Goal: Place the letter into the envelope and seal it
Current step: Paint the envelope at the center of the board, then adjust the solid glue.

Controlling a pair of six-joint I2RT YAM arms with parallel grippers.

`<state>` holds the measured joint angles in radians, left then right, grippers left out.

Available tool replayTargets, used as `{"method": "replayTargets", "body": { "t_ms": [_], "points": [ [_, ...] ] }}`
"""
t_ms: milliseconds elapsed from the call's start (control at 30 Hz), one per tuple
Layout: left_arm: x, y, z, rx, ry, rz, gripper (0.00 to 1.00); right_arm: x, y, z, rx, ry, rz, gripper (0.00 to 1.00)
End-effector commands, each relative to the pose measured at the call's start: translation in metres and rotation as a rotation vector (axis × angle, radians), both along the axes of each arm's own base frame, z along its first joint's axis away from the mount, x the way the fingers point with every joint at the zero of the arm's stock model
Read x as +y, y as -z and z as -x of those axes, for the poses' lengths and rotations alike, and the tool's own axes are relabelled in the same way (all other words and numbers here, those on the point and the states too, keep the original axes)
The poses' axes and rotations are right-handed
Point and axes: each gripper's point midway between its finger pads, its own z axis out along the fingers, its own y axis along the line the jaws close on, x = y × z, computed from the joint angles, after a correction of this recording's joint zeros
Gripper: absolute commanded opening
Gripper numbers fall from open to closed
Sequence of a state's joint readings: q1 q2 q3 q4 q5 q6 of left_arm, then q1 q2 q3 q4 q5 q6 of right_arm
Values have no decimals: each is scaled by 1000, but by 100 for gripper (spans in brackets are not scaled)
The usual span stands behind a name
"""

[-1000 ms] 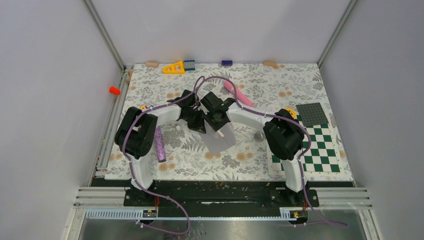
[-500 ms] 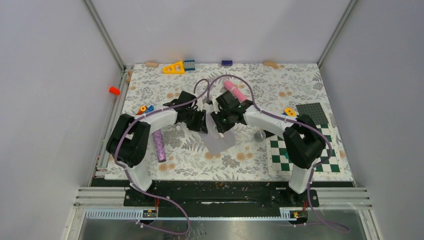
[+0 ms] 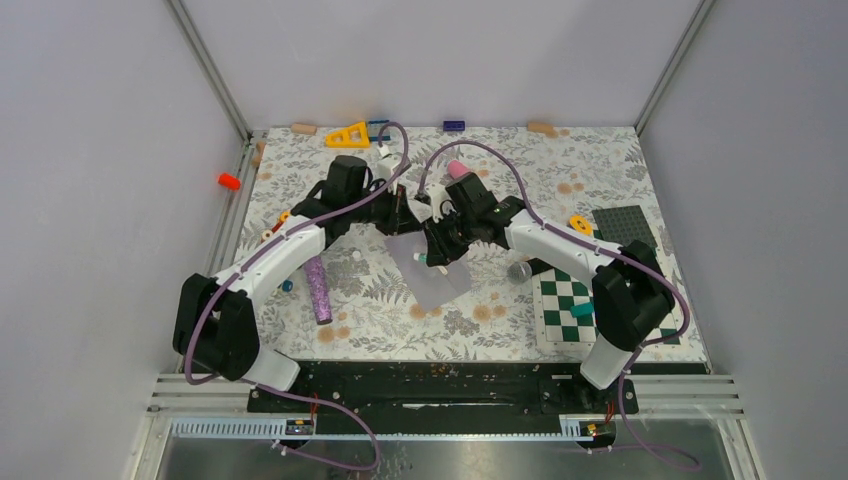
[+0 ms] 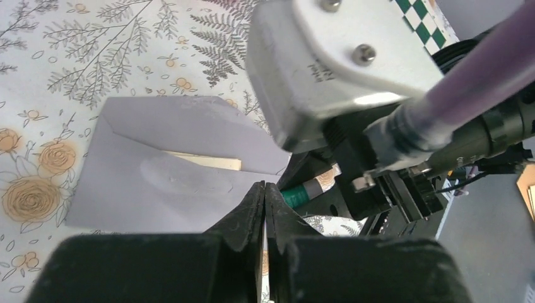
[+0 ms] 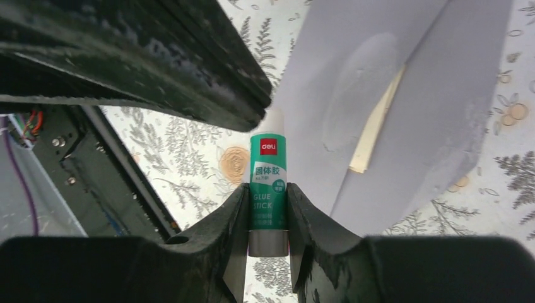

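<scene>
The letter (image 4: 208, 161) sat inside the envelope (image 4: 126, 196), flap seemingly unsealed; right fingers (image 5: 230, 237) clamped a glue stick (image 5: 268, 183), left fingers (image 4: 243, 221) together, empty.

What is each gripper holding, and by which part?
The right gripper holds the green-and-white plastic glue stick, its jaws pinching the lower label just above the grey base. The left gripper is shut, holding nothing.

Plain pale grey walls (image 3: 100, 150) enclose three sides. Aluminium corner posts (image 3: 208, 68) stand at upper left and upper right. Floral-print tabletop (image 3: 600, 170) at centre. Lighting even, diffuse.
</scene>
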<state>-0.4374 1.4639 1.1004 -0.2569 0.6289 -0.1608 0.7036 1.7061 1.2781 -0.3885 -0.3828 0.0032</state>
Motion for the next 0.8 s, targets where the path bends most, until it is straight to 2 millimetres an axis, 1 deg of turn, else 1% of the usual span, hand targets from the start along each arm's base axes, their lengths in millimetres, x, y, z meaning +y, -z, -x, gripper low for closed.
{"method": "replayTargets", "body": {
  "t_ms": [0, 100, 200, 367, 533, 633, 767],
  "points": [
    [-12, -14, 5, -40, 106, 50, 0, 15, -28, 11, 48, -43, -121, 0],
    [-13, -2, 10, -36, 120, 30, 0, 16, -38, 11, 63, -38, -173, 0],
    [-12, 6, 13, -24, 119, 17, 0, 13, -44, 6, 68, -6, -197, 0],
    [-12, 19, 17, 1, 96, -14, 0, 7, -51, -9, 48, 67, -220, 0],
    [-16, 34, 23, 27, 88, -56, 0, 5, -64, -26, 41, 143, -267, 0],
    [-17, 36, 24, 35, 90, -60, 0, 4, -68, -32, 29, 170, -280, 0],
    [-19, 36, 24, 37, 91, -58, 0, 3, -69, -35, 28, 188, -288, 0]
  ]
}}
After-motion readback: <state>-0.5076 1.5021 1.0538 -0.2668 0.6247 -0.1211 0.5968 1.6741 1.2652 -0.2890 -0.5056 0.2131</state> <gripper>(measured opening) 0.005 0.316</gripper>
